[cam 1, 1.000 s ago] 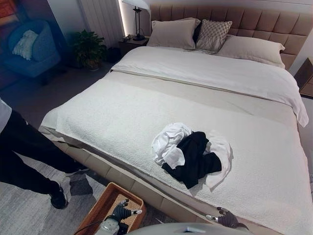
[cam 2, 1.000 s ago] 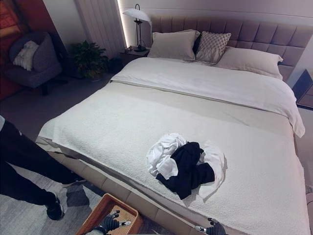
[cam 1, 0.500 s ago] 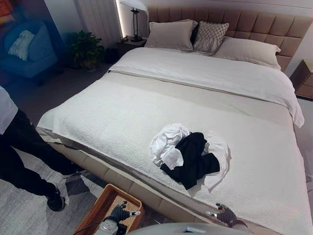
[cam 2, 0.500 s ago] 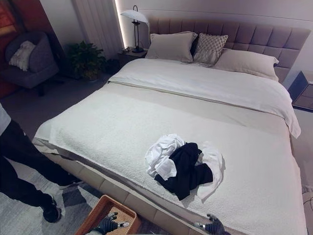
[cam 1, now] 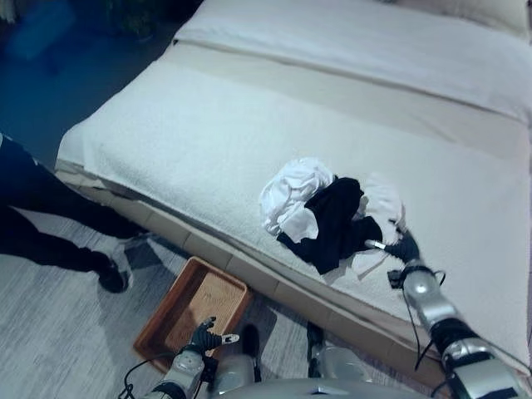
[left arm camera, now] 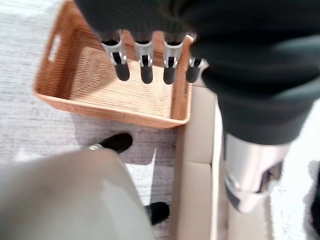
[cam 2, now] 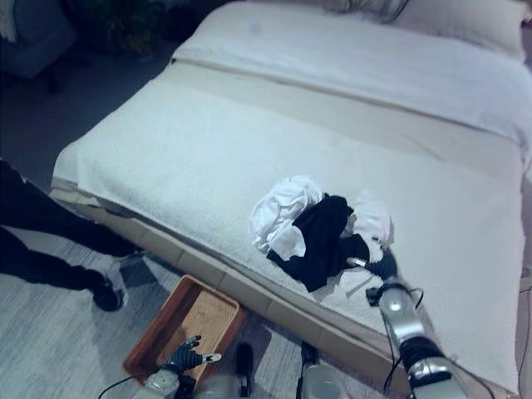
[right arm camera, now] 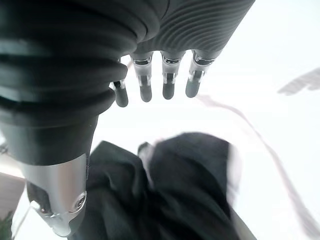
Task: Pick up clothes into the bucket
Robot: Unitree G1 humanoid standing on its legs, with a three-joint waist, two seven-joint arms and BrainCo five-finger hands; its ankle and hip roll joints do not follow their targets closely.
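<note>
Clothes (cam 1: 332, 212) lie heaped near the bed's (cam 1: 191, 133) edge; your right robot hand (cam 1: 403, 248) hovers just beside them, fingers straight, holding nothing. Your left robot hand (cam 1: 205, 337) hangs relaxed over the basket (cam 1: 158, 324). Grab shallowly and you risk lifting one garment, dropping the rest.

My right hand (right arm camera: 160, 60): I see its fingers straight, holding nothing.
Black clothes (right arm camera: 170, 200): bunched up just past my fingers.
White bed cover (right arm camera: 280, 45): bright, all around the clothes.
</note>
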